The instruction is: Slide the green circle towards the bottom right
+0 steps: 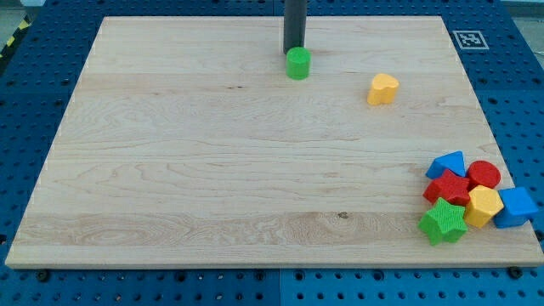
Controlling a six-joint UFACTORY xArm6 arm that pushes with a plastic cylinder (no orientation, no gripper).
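Upper centre of the frame: green circle (297, 63) sits on the surface (212, 170), rod's tip (295, 53) touching its top-left side; no jaws on this rig, just a rod; push line runs down-right; open room ahead, yellow heart (382, 88) just right of path, block cluster (476, 200) crowds the lower-right edge.

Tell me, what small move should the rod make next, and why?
Probably shift my tip slightly toward the view's left, then push down-right. It sits just above the green circle, so a straight push would send it downward, not toward the bottom-right cluster.
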